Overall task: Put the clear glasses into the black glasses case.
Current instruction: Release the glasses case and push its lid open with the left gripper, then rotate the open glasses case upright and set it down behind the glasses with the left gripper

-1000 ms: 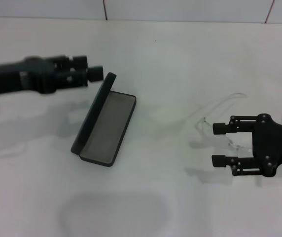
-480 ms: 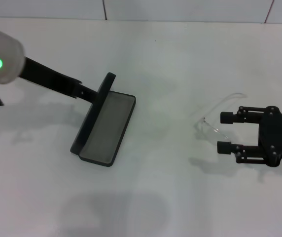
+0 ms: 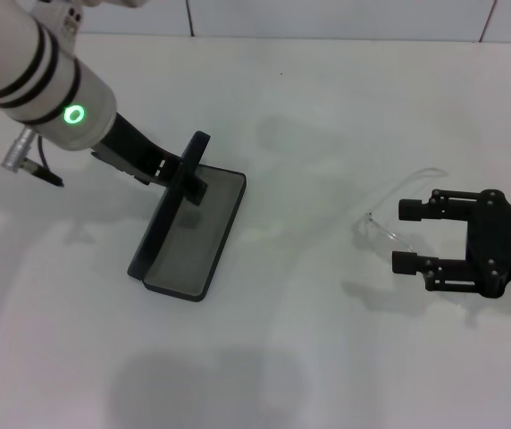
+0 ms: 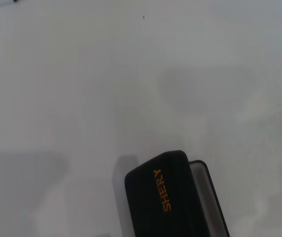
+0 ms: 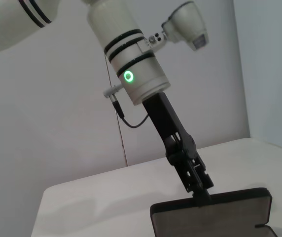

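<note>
The black glasses case [image 3: 193, 237] lies open left of the table's middle, its grey lining up and its lid [image 3: 171, 210] standing on the left side. My left gripper [image 3: 189, 181] reaches down from the upper left and pinches the lid's far end, one finger on each side. The left wrist view shows the lid [image 4: 165, 197] with orange lettering. From the right wrist view the left gripper [image 5: 199, 186] sits on the case [image 5: 215, 217]. The clear glasses [image 3: 385, 232] lie on the table at the right. My right gripper [image 3: 405, 236] is open, its fingertips hovering well above the table near the glasses.
The white table [image 3: 309, 107] runs back to a tiled wall [image 3: 327, 18]. A black cable [image 3: 37, 168] hangs from the left arm's wrist [image 3: 50, 89], which towers over the table's left side.
My left arm swung from low and level to steeply angled down, and its gripper closed onto the case lid. My right gripper shifted slightly back and right near the glasses.
</note>
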You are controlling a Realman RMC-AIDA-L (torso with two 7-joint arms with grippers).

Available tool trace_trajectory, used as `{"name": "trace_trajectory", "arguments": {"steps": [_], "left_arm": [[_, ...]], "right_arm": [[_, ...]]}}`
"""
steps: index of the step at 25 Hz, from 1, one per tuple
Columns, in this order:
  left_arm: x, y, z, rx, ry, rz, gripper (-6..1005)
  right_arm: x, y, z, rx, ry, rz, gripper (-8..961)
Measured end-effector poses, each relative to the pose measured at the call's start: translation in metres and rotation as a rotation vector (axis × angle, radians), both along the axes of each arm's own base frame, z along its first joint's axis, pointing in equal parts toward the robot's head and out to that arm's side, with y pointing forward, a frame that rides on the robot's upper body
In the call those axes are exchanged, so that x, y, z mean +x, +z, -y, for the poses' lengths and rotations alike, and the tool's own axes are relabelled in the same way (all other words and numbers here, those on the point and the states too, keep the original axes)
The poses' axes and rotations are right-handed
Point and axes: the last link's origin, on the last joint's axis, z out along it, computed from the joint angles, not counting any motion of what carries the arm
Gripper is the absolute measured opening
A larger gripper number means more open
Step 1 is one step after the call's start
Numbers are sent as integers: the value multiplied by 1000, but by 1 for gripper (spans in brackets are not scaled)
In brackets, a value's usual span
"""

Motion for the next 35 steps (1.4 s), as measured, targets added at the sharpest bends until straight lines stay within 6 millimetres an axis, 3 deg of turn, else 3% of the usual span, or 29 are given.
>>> {"name": "trace_trajectory", "arguments": {"steps": [7, 22, 35], "left_arm": [[-4, -7, -9, 7, 14, -31, 776], [-11, -14, -8, -31, 5, -75, 756], [-9, -14, -10, -46, -53, -94, 341]], "right_arm": [[0, 0, 0, 6, -3, -10, 678], [-2, 2, -4, 31, -3, -21, 678], [-1, 2, -9, 55, -17, -10, 679]]}}
